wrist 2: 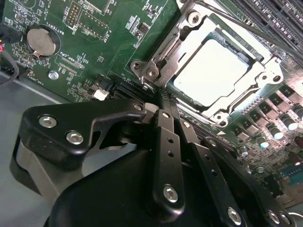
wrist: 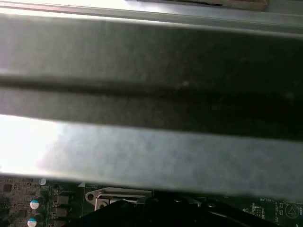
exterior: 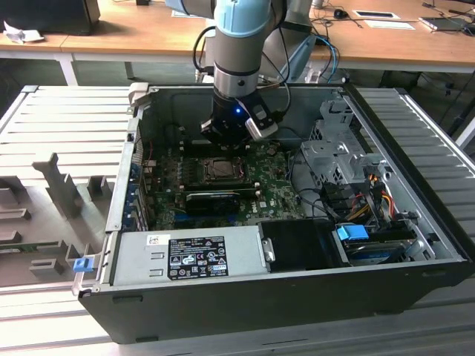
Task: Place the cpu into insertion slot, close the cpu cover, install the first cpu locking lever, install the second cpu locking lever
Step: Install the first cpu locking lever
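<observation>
The cpu [wrist 2: 210, 71] lies flat in the insertion slot, its pale silvery face showing through the square opening of the cpu cover [wrist 2: 265, 72]. The cover lies down over it. A thin locking lever rod [wrist 2: 246, 23] runs along the socket's far side; I cannot tell whether it is latched. My gripper [wrist 2: 162, 97] is shut, with the black fingers [wrist 2: 166, 142] pressed together and their tips at the socket's corner by a metal hook [wrist 2: 151, 72]. In the exterior view the gripper [exterior: 231, 141] hangs just behind the socket [exterior: 221, 169] inside the open computer case.
The green motherboard [wrist 2: 109, 42] carries a coin battery [wrist 2: 40, 40] and capacitors [wrist 2: 289, 123]. Cables and a drive cage [exterior: 334, 152] fill the case's right side in the exterior view, and a power supply [exterior: 193, 256] lies at the front. In the first wrist view the case wall [wrist: 151, 94] is close.
</observation>
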